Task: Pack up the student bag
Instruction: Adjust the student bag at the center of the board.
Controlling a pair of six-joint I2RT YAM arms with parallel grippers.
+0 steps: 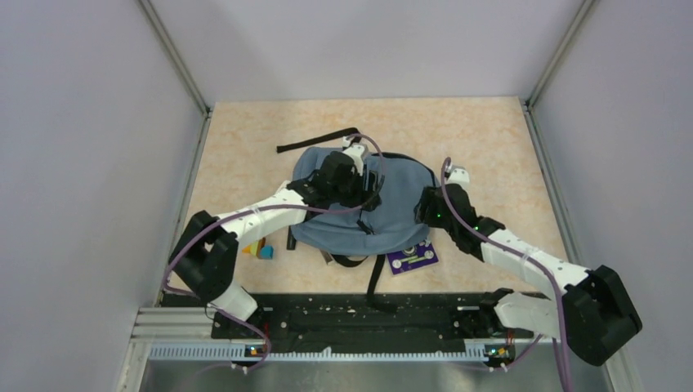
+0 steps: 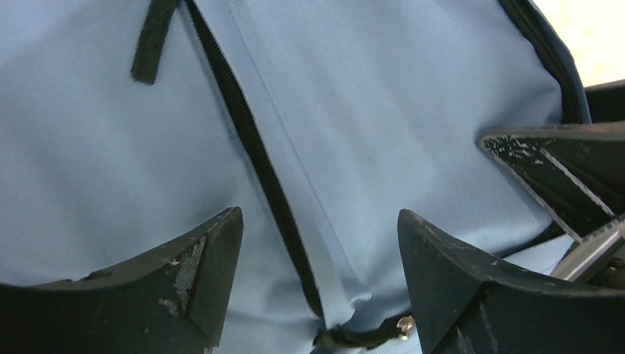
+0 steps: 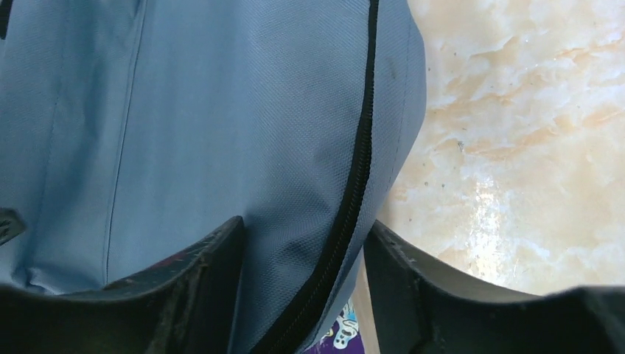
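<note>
From above, the student bag (image 1: 384, 204) lies flat in the middle of the surface (image 1: 490, 147), and one black strap (image 1: 319, 139) reaches to the upper left. My left pincer (image 1: 359, 181) hangs over the upper left part of the bag. My right pincer (image 1: 426, 208) is at the bag's right edge. A purple card (image 1: 413, 257) lies just beside the bag's lower edge, and some coloured blocks (image 1: 260, 249) lie to the lower left.

In the left wrist view, my left pincer (image 2: 318, 221) stands apart and holds nothing. The blue cloth fills the frame behind it. The black zip (image 2: 258, 162) runs from the top down between my fingers, and its pull tab (image 2: 368, 335) sits at the bottom, a little right of the middle.

In the right wrist view, my right pincer (image 3: 304, 228) stands apart around the bag's side seam (image 3: 357, 169). I cannot tell if it already pinches the cloth. The bare surface is on the right.

I think the step is to open the bag. To do it well, the right pincer should hold the edge firmly, and the left one should go lower to take the tab itself, not the cloth, and then pull along the zip line.
</note>
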